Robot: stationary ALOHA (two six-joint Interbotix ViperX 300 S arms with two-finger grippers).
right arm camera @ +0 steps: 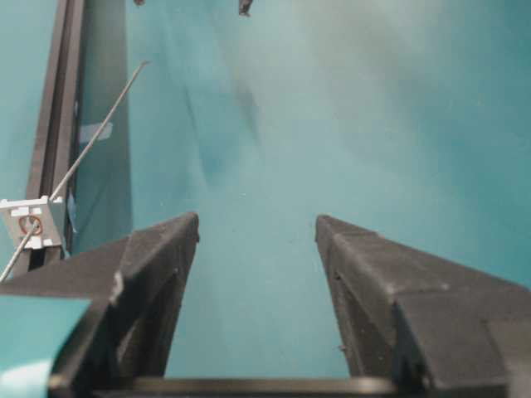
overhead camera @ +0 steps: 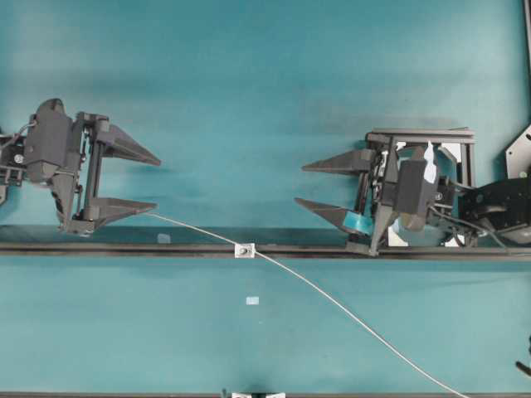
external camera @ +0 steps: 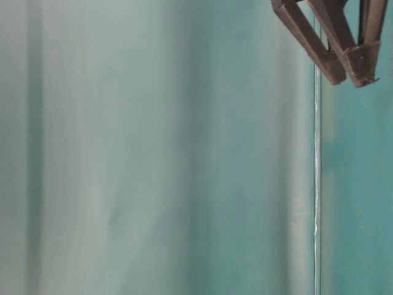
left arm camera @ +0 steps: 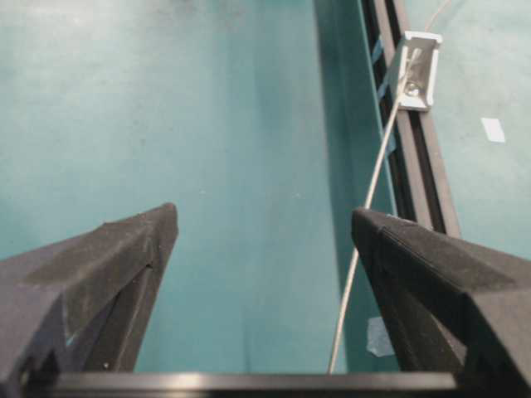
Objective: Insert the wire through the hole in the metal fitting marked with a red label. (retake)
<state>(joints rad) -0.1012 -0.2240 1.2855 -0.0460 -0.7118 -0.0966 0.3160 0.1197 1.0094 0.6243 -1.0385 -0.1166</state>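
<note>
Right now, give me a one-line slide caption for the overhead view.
Wire already threaded through the metal fitting on the black rail, both open tools, left tool and right tool, hanging clear.

Teal table (overhead camera: 249,83): rail (overhead camera: 124,248), wire (overhead camera: 332,300)

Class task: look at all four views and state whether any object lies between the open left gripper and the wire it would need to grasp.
Nothing visible does. The left gripper is open above the bare teal table, and the wire runs from beside its lower finger through the metal fitting on the dark rail.
</note>
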